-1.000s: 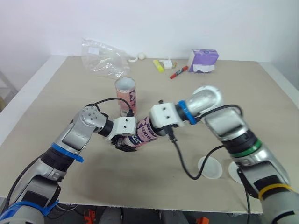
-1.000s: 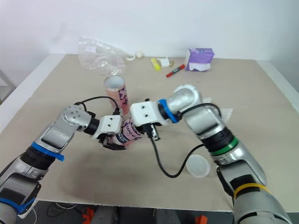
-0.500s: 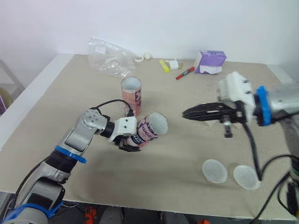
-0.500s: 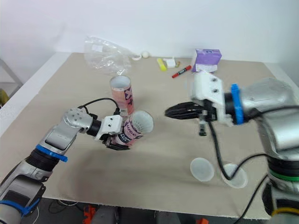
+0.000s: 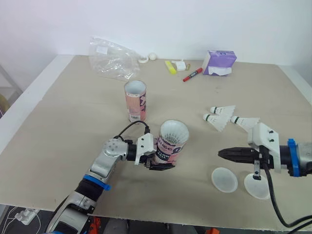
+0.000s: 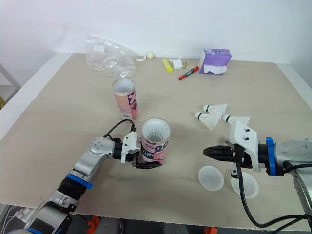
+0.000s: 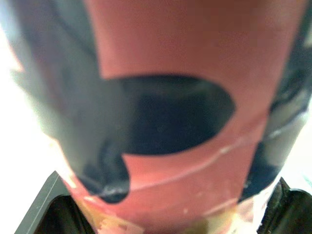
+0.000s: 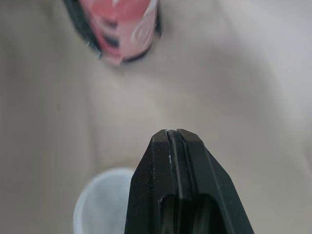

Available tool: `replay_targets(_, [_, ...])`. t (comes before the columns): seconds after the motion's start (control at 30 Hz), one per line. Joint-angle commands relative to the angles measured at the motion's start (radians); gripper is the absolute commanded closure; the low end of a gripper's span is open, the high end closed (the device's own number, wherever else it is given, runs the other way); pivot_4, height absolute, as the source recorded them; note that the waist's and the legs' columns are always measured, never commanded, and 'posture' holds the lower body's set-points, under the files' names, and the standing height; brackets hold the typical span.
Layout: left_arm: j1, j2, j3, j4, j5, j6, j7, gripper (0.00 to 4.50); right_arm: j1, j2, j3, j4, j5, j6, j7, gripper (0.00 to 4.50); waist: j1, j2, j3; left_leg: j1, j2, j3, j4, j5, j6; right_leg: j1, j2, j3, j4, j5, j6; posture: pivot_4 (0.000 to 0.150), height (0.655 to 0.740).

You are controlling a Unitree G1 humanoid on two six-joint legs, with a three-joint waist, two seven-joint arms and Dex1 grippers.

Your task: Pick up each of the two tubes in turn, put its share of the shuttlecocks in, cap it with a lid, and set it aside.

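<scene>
Left eye view: a pale, matte table [image 5: 63, 122] is seen from above. Near its middle, the near tube [image 5: 171, 147] is clamped low on its body by the left gripper [image 5: 160, 165] and held upright, mouth up. White feathers [image 5: 174, 131] are visible in that mouth, so its share is judged to be loaded. No lid is on it.

To the right, the right gripper [image 5: 222, 154] is held tilted, pointing left and down, its two black fingers pressed together with nothing between them. Just near and right of it, two lids [image 5: 224, 179] lie flat on the table, side by side (capping is judged the step in hand).

Yet to be done: the near tube capped and set aside, then the far tube [image 5: 135, 101], which stands upright and uncapped farther off and to the left. Three shuttlecocks [image 5: 217, 121] lie loose on the right, presumably meant for it.

Both tubes are stiff cylinders, likely cardboard, with pink printed labels and dark lettering. The lids are thin, translucent round discs. The shuttlecocks have white flared skirts and dark-banded rounded tips.
</scene>
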Motion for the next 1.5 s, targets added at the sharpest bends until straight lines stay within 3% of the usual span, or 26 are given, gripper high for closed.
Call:
replay_targets(0.03, [0.009, -0.016, -0.011, 0.044, 0.022, -0.089, 0.026, 1.03, 0.014, -0.038, -0.037, -0.003, -0.006, -0.029, 0.004, 4.34, -0.001, 0.000, 0.000, 0.000, 0.000, 0.000, 0.000, 0.000, 0.000, 0.000, 0.000, 0.000, 0.000, 0.000, 0.000, 0.150, 0.7400])
replay_targets(0.2, [0.005, -0.030, -0.015, 0.119, 0.039, -0.158, 0.051, 1.03, 0.021, -0.083, -0.001, 0.010, -0.012, -0.021, 0.006, 4.34, -0.001, 0.000, 0.000, 0.002, 0.000, 0.000, 0.001, 0.001, -0.001, 0.002, 0.000, 0.000, 0.000, 0.001, 0.000, 0.150, 0.7400])
replay_targets(0.23, [0.005, -0.031, -0.016, 0.123, 0.040, -0.166, 0.051, 1.03, 0.023, -0.087, 0.001, 0.012, -0.007, -0.015, 0.006, 4.12, -0.001, 0.000, 0.000, 0.002, 0.000, 0.000, 0.001, 0.001, -0.001, 0.002, 0.000, 0.000, 0.000, 0.001, 0.000, 0.150, 0.7400])
replay_targets(0.3, [0.007, -0.028, -0.021, 0.129, 0.039, -0.172, 0.039, 1.03, 0.024, -0.094, 0.014, 0.022, -0.003, -0.006, 0.004, 3.30, -0.001, 0.000, 0.000, 0.002, 0.000, 0.000, 0.001, 0.001, -0.001, 0.002, 0.000, 0.000, 0.000, 0.001, 0.000, 0.150, 0.7400])
replay_targets(0.33, [0.008, -0.027, -0.023, 0.130, 0.038, -0.172, 0.035, 1.03, 0.024, -0.097, 0.020, 0.026, -0.004, -0.004, 0.002, 3.30, -0.001, 0.000, 0.000, 0.002, 0.000, 0.000, 0.001, 0.001, -0.001, 0.002, 0.000, 0.000, 0.000, 0.001, 0.000, 0.150, 0.7400])
replay_targets(0.37, [0.009, -0.026, -0.024, 0.130, 0.035, -0.170, 0.029, 1.03, 0.026, -0.106, 0.037, 0.036, -0.010, 0.005, 0.004, 2.60, -0.001, 0.000, 0.000, 0.002, 0.000, 0.000, 0.001, 0.001, -0.001, 0.002, 0.000, 0.000, 0.000, 0.001, 0.000, 0.150, 0.7400])
replay_targets(0.4, [0.011, -0.025, -0.025, 0.129, 0.033, -0.165, 0.025, 1.03, 0.029, -0.109, 0.050, 0.045, -0.014, 0.012, 0.003, 2.47, -0.001, 0.000, 0.000, 0.002, 0.000, 0.000, 0.001, 0.001, -0.001, 0.002, 0.000, 0.000, 0.000, 0.001, 0.000, 0.150, 0.7400])
replay_targets(0.57, [0.015, -0.016, -0.025, 0.128, 0.032, -0.159, 0.013, 1.03, 0.000, -0.091, 0.097, 0.059, 0.014, 0.066, -0.030, 0.49, -0.001, 0.001, -0.001, 0.002, 0.000, 0.000, 0.000, 0.001, -0.001, 0.002, 0.000, 0.000, 0.000, 0.001, 0.000, 0.150, 0.7400])
replay_targets(0.63, [0.018, -0.013, -0.025, 0.129, 0.031, -0.154, 0.009, 1.03, -0.015, -0.098, 0.125, 0.063, 0.001, 0.084, -0.048, 0.11, -0.001, 0.001, -0.001, 0.002, 0.000, 0.000, 0.000, 0.001, -0.001, 0.002, 0.000, 0.000, 0.000, 0.001, 0.000, 0.150, 0.7400])
replay_targets(1.33, [0.027, 0.006, -0.039, 0.126, 0.028, -0.110, -0.006, 1.03, -0.154, -0.148, 0.390, 0.066, -0.117, 0.195, -0.153, 0.11, -0.006, 0.001, -0.003, 0.006, 0.001, 0.001, -0.001, 0.001, -0.001, 0.004, 0.000, 0.000, 0.000, 0.000, -0.001, 0.150, 0.7400])
replay_targets(1.4, [0.028, 0.008, -0.040, 0.125, 0.030, -0.108, -0.005, 1.03, -0.172, -0.157, 0.416, 0.068, -0.140, 0.185, -0.150, 0.62, -0.009, 0.001, -0.003, 0.007, 0.001, 0.002, -0.001, 0.001, -0.001, 0.004, 0.000, 0.000, 0.000, 0.000, -0.001, 0.150, 0.7400])
replay_targets(1.5, [0.028, 0.009, -0.040, 0.126, 0.030, -0.107, -0.003, 1.03, -0.185, -0.163, 0.435, 0.065, -0.153, 0.184, -0.144, 1.73, -0.010, 0.001, -0.003, 0.008, 0.001, 0.002, -0.001, 0.001, -0.002, 0.005, 0.000, 0.000, 0.000, 0.000, -0.001, 0.150, 0.7400])
